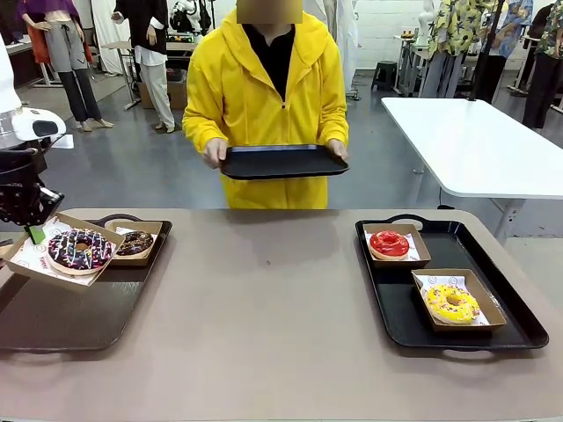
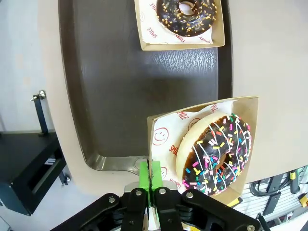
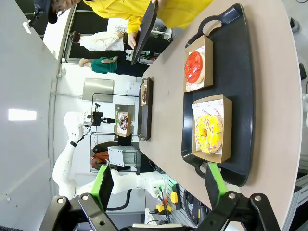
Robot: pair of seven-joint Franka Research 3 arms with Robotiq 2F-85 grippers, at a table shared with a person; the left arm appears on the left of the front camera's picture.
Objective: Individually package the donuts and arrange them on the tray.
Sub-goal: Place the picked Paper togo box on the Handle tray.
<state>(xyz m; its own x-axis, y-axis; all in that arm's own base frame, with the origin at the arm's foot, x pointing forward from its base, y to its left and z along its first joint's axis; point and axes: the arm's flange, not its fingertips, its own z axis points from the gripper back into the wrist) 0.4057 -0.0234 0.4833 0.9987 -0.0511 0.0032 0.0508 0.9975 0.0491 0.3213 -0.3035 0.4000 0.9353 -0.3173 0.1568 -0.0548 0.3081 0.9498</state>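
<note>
My left gripper (image 1: 35,232) is shut on the corner of a paper-lined cardboard box (image 1: 35,257) and holds it tilted above the left tray (image 1: 53,316). In that box lies the dark purple-brown sprinkled donut (image 1: 81,249). The left wrist view shows the green pads (image 2: 143,175) pinched on the box edge (image 2: 161,139), with the sprinkled donut (image 2: 216,154) just beyond. The chocolate donut (image 1: 135,243) rests boxed at the tray's far end. On the right tray (image 1: 510,325) lie the red donut (image 1: 389,243) and yellow donut (image 1: 452,303), each boxed. My right gripper (image 3: 159,185) is open off to the side of that tray.
A person in a yellow hoodie stands at the far side holding an empty black tray (image 1: 281,162) with both hands. A bare stretch of tabletop (image 1: 264,299) separates the two trays. A white table (image 1: 475,141) stands behind on the right.
</note>
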